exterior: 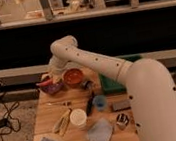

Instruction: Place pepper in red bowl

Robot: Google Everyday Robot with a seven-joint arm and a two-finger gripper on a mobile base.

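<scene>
Gripper [51,79], at the worktop's [44,120] 11 o'clock corner, is clamped on the pepper [43,84] above a purple bowl [55,88]. Carry step; next, shift toward 3 o'clock over the red bowl [74,78], then release.

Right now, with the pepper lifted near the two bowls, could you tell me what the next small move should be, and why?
Probably carry the gripper sideways until it is over the red bowl, before letting go. Its jaws are shut on the pepper, which hangs by the purple bowl, the wrong one. The red bowl sits right beside it.
</scene>
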